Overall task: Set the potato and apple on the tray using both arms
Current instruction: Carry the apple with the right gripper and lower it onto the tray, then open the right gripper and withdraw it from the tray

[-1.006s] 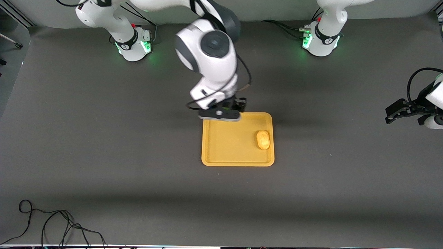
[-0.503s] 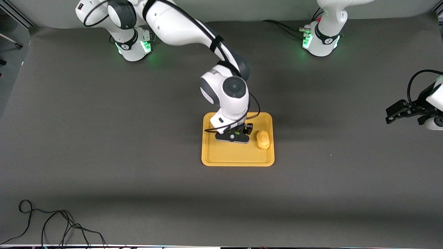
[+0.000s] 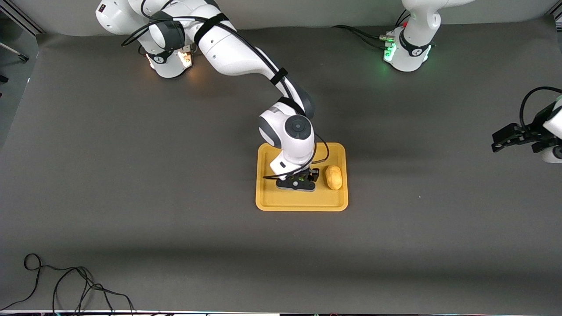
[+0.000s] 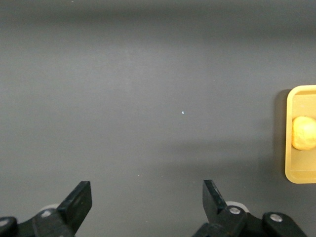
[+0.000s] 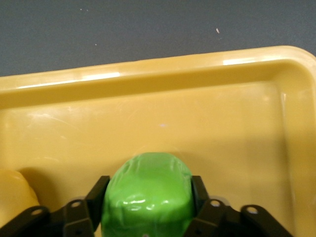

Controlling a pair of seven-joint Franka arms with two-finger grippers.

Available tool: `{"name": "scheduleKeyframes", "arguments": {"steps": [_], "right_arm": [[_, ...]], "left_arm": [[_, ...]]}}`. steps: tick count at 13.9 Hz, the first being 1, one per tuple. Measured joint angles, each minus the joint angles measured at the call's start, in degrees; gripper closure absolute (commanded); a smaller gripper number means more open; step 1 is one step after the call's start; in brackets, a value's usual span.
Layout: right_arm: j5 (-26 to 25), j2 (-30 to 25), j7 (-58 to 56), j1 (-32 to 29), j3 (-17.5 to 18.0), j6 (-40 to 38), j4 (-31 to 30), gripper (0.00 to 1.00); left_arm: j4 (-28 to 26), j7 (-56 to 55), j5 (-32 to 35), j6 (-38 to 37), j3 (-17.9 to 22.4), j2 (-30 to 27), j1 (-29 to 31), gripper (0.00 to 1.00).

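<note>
My right pincer (image 3: 297, 182) is down in the tray (image 3: 298, 200), both fingers snug on the apple (image 5: 148, 193). The potato (image 3: 333, 177) sits just beside it at 3 o'clock, near the rim. There's bare tray floor at 9 and 6 o'clock, and my left pincer (image 4: 145, 192) waits wide open over bare table, well apart.

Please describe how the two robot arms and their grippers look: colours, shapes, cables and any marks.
Both arms are white with rounded segments and dark grey joint bands; black cables run along them. The right arm has a round dark grey cap at its wrist. The right gripper and the left gripper are black, each with two fingers. A light glows on each base.
</note>
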Motion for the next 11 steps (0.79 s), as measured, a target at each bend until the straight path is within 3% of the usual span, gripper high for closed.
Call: {"name": "scheduleKeyframes", "arguments": {"steps": [2,5,11], "right_arm": [[0.1,-0.2,0.2,-0.1,-0.1,-0.6,1.1,0.00],[0.1,-3.8,0.6,-0.3,-0.6,-8.7,4.0,0.00],[0.0,-23.4,-0.8,-4.2,-1.6,-31.7,5.3,0.00]], "left_arm": [[1.4,0.0,0.3,0.0,-0.6,0.3,-1.2,0.00],[3.9,-0.8,0.4,-0.1,-1.3,1.3,-2.4,0.00],[5.8,-1.2,0.5,-0.4,-1.3,3.0,-3.1,0.00]]}}
